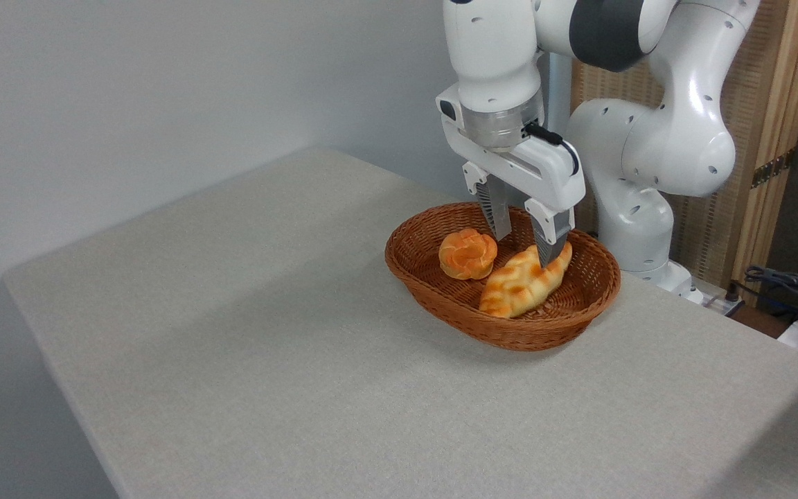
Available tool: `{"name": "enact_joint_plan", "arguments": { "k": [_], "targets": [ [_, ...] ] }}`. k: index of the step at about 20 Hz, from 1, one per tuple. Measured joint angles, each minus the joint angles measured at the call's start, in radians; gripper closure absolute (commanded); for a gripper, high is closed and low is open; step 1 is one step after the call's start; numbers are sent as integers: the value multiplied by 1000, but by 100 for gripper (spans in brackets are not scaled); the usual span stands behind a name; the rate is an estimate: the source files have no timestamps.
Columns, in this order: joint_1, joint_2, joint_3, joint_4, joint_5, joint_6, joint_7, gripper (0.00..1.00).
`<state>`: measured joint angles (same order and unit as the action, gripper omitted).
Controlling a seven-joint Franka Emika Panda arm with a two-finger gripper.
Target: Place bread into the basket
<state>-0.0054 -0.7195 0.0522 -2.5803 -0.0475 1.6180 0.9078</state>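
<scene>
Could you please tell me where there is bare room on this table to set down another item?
The table is bare left of and in front of the basket, out to its near edges. The basket is crowded: the round bun and the bread fill its floor, with the open claw just above. Behind it stands the arm's base.

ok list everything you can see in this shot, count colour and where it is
bread: one, golden-orange braided loaf, lying in the right half of the basket
bun: one, small round orange, in the left half of the basket
basket: one, reddish-brown wicker, on the table near its far right edge
table: one, light grey, fills most of the view
wooden screen: one, tan, behind the arm at right
cables: dark bundle, far right edge
arm: one, white
gripper: one, white, open above the bread
</scene>
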Motion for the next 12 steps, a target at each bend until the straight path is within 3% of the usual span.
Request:
{"name": "enact_joint_plan", "arguments": {
  "k": [7,12],
  "targets": [
    [0,0,0,26,0,9,0,0],
    [0,59,-3,213,-2,15,0,0]
  ]
}}
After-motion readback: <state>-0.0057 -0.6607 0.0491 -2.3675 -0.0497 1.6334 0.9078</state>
